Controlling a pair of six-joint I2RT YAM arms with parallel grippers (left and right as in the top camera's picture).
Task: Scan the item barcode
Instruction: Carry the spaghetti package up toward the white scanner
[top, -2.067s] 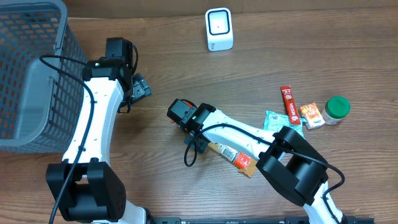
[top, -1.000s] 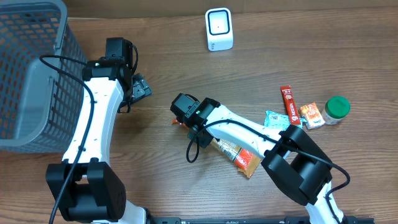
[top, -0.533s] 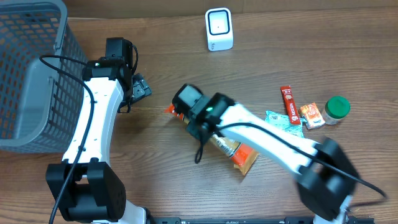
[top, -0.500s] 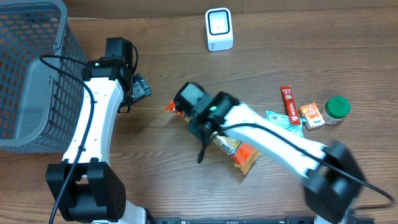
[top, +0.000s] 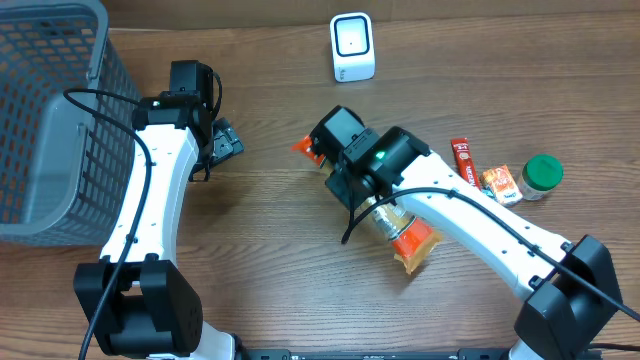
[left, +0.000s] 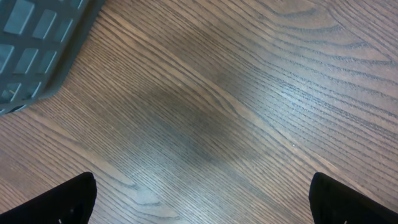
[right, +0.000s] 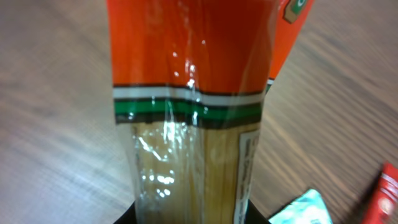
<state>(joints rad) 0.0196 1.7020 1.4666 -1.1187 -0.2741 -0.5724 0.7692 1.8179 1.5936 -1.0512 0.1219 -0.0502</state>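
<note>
Beside packet (top: 410, 241), red sachet (top: 462, 160), jar (top: 543, 175), scanner (top: 352, 47) beyond

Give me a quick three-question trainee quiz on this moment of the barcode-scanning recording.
1. True or false: the left gripper holds something.
2. The right gripper grips: A) green-lidded jar, B) orange packet, C) red sachet.
3. Name the grey container at the overhead view's left edge.
Key: 1 false, it is open and empty; 2 B; 3 the basket.
</note>
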